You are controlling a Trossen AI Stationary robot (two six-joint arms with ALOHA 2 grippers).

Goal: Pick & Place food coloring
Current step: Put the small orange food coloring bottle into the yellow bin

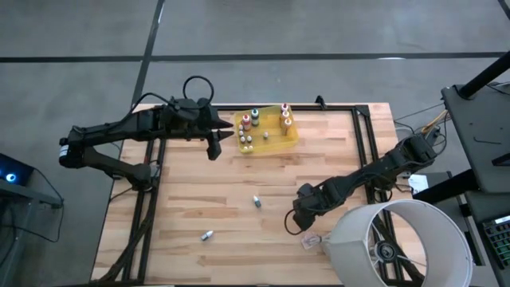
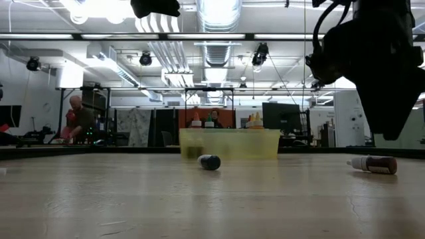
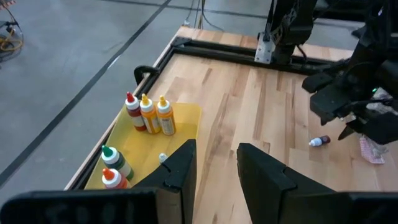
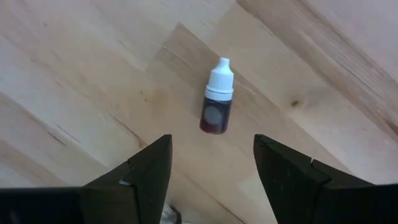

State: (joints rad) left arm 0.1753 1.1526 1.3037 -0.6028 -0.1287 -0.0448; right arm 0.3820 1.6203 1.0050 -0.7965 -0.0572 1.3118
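Right gripper (image 4: 211, 180) over a lying bottle (image 4: 217, 99), fingers wide.
Its long axis runs between them; I'm nearer than left gripper (image 3: 214, 171), open by tray (image 1: 275, 140).

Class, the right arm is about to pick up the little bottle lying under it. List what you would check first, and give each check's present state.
1. Right gripper open: ok.
2. White-capped bottle centred ahead of its fingers: ok.
3. Table bare around the bottle: ok.
4. Gripper's height above the bottle: cannot tell.
5. Yellow tray has spare bare floor: ok.
6. Left gripper off the route: ok; it hangs open beside the tray.
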